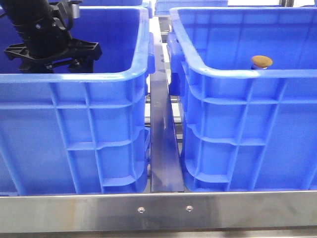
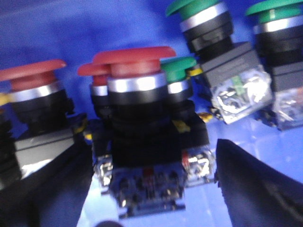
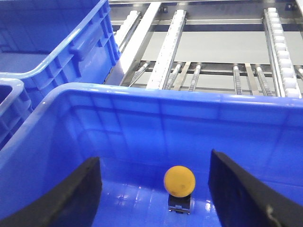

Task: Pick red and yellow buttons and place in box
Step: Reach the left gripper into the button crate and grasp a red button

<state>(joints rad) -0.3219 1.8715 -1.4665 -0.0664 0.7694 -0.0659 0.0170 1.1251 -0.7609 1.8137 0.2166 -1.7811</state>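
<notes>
My left gripper (image 2: 151, 189) is open deep in the left crate (image 1: 74, 79). Its fingers (image 2: 47, 189) flank the dark body of a red button (image 2: 134, 71) that stands upright; the right finger is apart from it. In the front view only that arm's black wrist (image 1: 47, 44) shows above the rim. A yellow button (image 3: 179, 181) stands alone on the floor of the right crate, the box (image 1: 247, 74), and shows in the front view (image 1: 261, 61) too. My right gripper (image 3: 156, 194) is open above the box, its fingers wide either side of the yellow button.
More red buttons (image 2: 33, 78) and green buttons (image 2: 199, 12) crowd round the left gripper. A steel rail (image 1: 163, 148) runs between the two crates. Roller tracks (image 3: 279, 47) lie beyond the box, and another blue crate (image 3: 52, 42) stands behind.
</notes>
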